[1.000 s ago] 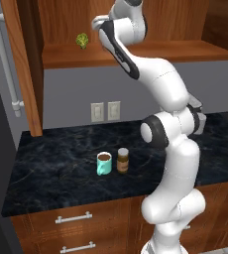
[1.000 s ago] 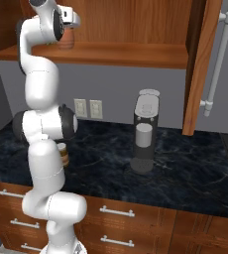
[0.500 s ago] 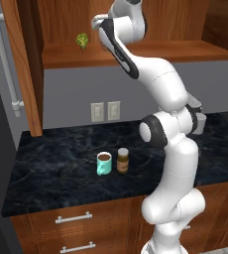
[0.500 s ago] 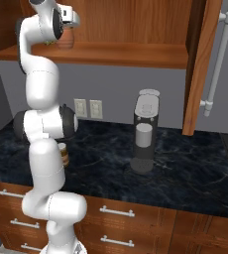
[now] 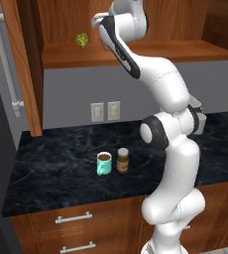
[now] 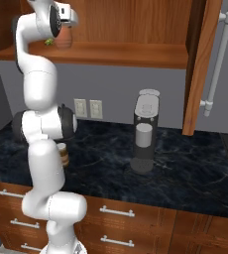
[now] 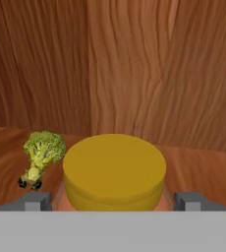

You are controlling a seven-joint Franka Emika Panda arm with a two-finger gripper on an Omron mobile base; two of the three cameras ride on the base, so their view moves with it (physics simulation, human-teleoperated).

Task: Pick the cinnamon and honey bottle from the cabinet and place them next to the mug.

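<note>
The honey bottle [image 7: 114, 170], orange with a wide yellow lid, stands on the cabinet [image 7: 134, 74] shelf right in front of the hand. My gripper [image 7: 113, 202] is open and straddles it, one fingertip close to each side of the jar; I cannot tell whether they touch. From the right base view the gripper [image 6: 65, 35] is up at the shelf over the honey bottle [image 6: 64, 39]. Down on the dark counter, the cinnamon [image 5: 122, 160] stands upright just right of the teal mug [image 5: 103, 163].
A small broccoli [image 7: 42, 152] lies on the shelf left of the jar, also in the left base view as broccoli [image 5: 82, 40]. A coffee machine [image 6: 144, 131] stands on the counter [image 6: 185, 168] to the right. The open cabinet door [image 6: 202, 64] hangs beside it.
The fingers have drawn in slightly toward the honey bottle. The arm has stayed raised at the shelf and nothing else has moved.
</note>
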